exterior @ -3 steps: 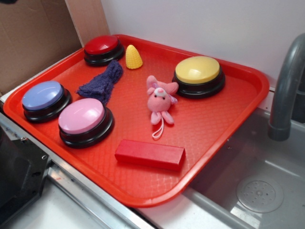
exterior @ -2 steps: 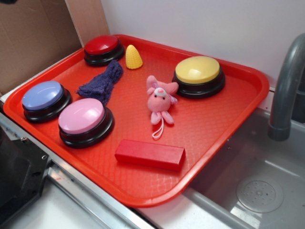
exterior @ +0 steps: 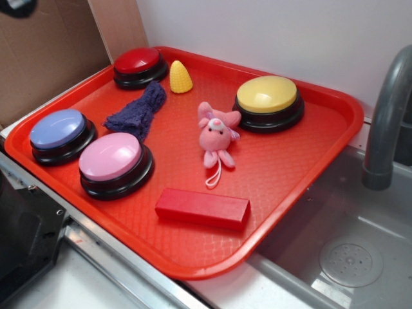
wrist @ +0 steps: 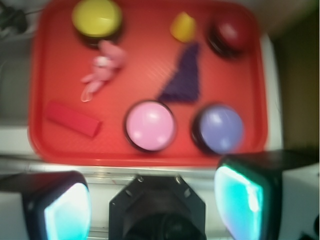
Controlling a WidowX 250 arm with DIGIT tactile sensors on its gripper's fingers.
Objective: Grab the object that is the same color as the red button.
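Exterior view: red block [exterior: 202, 208] lies flat near the tray's [exterior: 335, 132] front edge, long axis running along that edge. Pink button [exterior: 111, 158] to its left, pink plush [exterior: 217, 136] behind. Gripper [wrist: 150, 205] jaws spread, high above, nothing held.

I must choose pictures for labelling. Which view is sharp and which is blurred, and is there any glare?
Exterior view: sharp, evenly lit, soft highlights on the yellow button and red button. Wrist view: blurred overall, so the red block has soft edges; the gripper pads glow cyan, overexposed.
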